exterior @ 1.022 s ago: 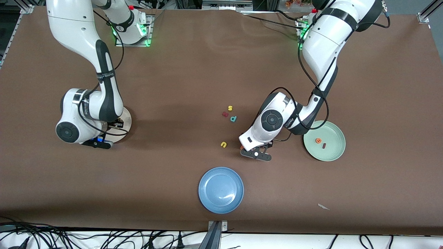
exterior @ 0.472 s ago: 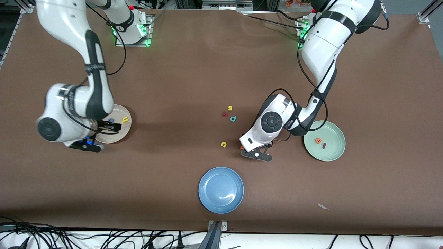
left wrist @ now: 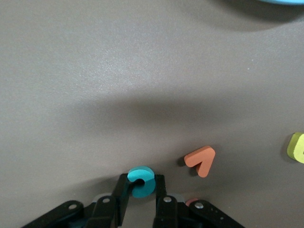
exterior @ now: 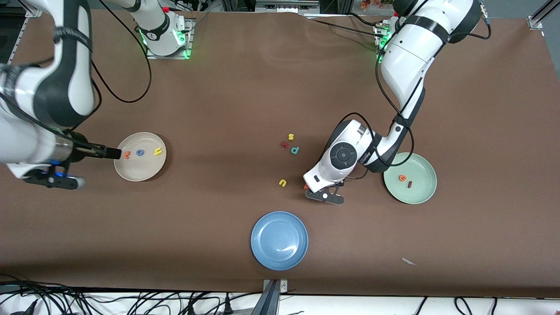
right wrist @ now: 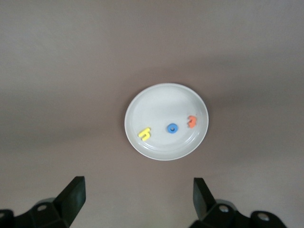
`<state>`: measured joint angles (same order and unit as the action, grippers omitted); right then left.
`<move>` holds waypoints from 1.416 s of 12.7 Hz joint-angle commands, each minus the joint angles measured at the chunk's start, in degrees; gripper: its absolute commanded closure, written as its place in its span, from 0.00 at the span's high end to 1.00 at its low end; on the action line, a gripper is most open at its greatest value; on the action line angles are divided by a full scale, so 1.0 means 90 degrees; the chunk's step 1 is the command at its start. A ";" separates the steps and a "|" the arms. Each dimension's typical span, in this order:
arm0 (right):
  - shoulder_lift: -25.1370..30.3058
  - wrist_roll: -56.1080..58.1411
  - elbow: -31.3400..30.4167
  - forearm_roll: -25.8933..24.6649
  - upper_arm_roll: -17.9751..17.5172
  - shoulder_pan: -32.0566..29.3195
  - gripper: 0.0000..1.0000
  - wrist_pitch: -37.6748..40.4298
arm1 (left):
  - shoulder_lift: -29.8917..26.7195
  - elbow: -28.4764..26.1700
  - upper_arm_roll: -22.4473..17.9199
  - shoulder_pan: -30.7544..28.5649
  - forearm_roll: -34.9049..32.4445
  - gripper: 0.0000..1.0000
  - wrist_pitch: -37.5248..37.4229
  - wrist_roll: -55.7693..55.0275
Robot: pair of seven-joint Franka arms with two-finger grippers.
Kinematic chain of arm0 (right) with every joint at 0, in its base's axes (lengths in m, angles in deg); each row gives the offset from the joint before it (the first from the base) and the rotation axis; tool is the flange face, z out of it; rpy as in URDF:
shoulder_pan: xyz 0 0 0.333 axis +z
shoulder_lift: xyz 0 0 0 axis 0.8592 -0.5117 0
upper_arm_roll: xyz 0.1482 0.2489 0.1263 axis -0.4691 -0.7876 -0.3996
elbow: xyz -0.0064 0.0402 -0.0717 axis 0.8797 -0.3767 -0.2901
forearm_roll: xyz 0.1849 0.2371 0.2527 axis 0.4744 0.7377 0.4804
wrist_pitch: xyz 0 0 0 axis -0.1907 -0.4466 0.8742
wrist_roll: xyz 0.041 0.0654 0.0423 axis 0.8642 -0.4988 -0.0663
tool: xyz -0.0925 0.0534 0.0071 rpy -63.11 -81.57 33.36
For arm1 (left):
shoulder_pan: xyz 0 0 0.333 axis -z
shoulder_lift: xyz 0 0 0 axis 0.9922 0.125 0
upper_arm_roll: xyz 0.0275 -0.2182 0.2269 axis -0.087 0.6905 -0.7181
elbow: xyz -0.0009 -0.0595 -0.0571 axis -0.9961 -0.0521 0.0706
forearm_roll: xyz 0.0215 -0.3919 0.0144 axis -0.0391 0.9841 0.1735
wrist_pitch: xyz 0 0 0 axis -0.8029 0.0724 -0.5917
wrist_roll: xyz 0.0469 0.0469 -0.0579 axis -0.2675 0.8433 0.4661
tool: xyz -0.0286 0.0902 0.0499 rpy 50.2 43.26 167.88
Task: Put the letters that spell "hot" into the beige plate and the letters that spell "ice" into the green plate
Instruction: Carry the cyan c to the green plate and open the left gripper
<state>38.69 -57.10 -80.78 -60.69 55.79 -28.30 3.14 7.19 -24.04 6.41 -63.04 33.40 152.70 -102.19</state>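
On the beige plate (exterior: pixel 142 171) lie an orange t (exterior: pixel 127 154), a blue o (exterior: pixel 139 152) and a yellow h (exterior: pixel 157 152); the right wrist view shows them too, on the beige plate (right wrist: pixel 161 102). My right gripper (exterior: pixel 109 152) hangs open and empty, high over the plate's edge toward the right arm's end (right wrist: pixel 137 190). The green plate (exterior: pixel 420 192) holds an orange e (exterior: pixel 402 177) and a dark red i (exterior: pixel 409 184). My left gripper (exterior: pixel 324 192) is down at the table, shut on the teal c (left wrist: pixel 141 181), with a finger on each side of it (left wrist: pixel 141 187).
An orange v (left wrist: pixel 200 160) lies close beside the teal c. A yellow u (exterior: pixel 283 182) is nearby. A yellow s (exterior: pixel 291 137), a dark red letter (exterior: pixel 284 144) and a teal p (exterior: pixel 295 150) cluster farther from the camera. A blue plate (exterior: pixel 279 240) sits near the front edge.
My right gripper opened, left the orange t on the beige plate, then rose and drew back toward the right arm's end. The left gripper closed on the teal c.
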 commanded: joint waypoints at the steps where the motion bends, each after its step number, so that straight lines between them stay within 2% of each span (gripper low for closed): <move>1: 0.0262 0.0042 0.0196 0.0033 0.0167 0.0012 1.00 0.0164 | 0.0112 0.0199 -0.0021 0.0029 -0.0128 0.10 -0.0038 -0.0061; 2: 0.0339 0.0033 0.0225 0.0043 0.0207 0.0012 1.00 0.0164 | 0.0073 0.0199 -0.0021 0.0010 -0.0138 0.02 -0.0038 -0.0042; 3: 0.0398 0.0014 0.0225 0.0043 0.0197 0.0012 1.00 0.0154 | 0.0015 0.0209 -0.0021 -0.0019 -0.0138 0.00 -0.0096 -0.0022; 5: 0.0409 0.0013 0.0235 0.0033 0.0187 0.0031 1.00 0.0115 | -0.0238 0.0209 -0.0138 -0.0156 -0.0167 0.00 -0.0310 0.0104; 10: 0.0496 0.0033 0.0235 0.0024 0.0363 0.0031 1.00 0.0105 | -0.0814 0.0112 -0.0129 -0.0789 -0.0157 0.02 -0.1617 0.0884; 12: 0.0496 0.0033 0.0274 0.0024 0.0363 -0.0027 0.99 0.0105 | -0.0991 -0.0054 -0.0119 -0.1189 -0.0157 0.04 -0.1980 0.1275; 14: 0.0487 0.0052 0.0546 -0.0122 0.0169 -0.0367 0.99 0.0163 | -0.1244 -0.0540 -0.0139 -0.1415 -0.0167 0.04 -0.2060 0.1384; 15: 0.0506 0.0052 0.0625 -0.0345 -0.0364 -0.0765 0.99 0.0173 | -0.1361 -0.0746 -0.0129 -0.1600 -0.0244 0.04 -0.2050 0.1481; 18: 0.0944 -0.0219 0.0655 -0.1467 -0.2773 -0.2473 0.99 0.0164 | -0.1480 -0.1254 -0.0090 -0.2078 -0.0664 0.04 -0.1982 0.1950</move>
<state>44.27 -57.33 -75.40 -69.30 42.39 -42.25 3.51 -2.87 -29.78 4.77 -78.99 29.82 134.25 -87.07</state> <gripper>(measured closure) 0.009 0.767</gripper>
